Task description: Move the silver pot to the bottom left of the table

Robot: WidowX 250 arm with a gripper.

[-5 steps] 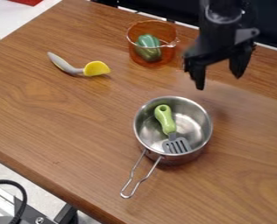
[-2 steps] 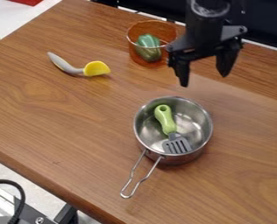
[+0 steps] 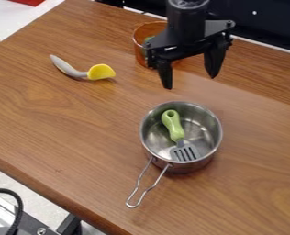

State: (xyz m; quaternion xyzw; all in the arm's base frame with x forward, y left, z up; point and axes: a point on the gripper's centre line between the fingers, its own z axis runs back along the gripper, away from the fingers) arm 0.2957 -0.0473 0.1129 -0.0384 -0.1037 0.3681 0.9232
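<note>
Tool [image 3: 190, 82] has shifted left, now raised beyond the pot [image 3: 185, 169]: wide apart, empty. Pot unmoved mid-desk [image 3: 61, 128], spatula [image 3: 174, 126] inside. Judged: better aligned for descent; grasp and bottom-left transfer still outstanding.

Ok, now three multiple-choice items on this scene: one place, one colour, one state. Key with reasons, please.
1. Where is the slotted spatula?
A) Beside the orange bowl
B) Inside the silver pot
C) Under the yellow-tipped utensil

2. What colour is the spatula's handle?
A) Green
B) Red
C) Blue

3. State of the end effector's fingers?
A) Closed together
B) Clamped on the pot handle
C) Spread apart

Key:
1 B: the slotted spatula lies within the rim of the silver pot.
2 A: its handle is light green.
3 C: a wide gap separates the two fingertips of the end effector, with nothing between them.
</note>
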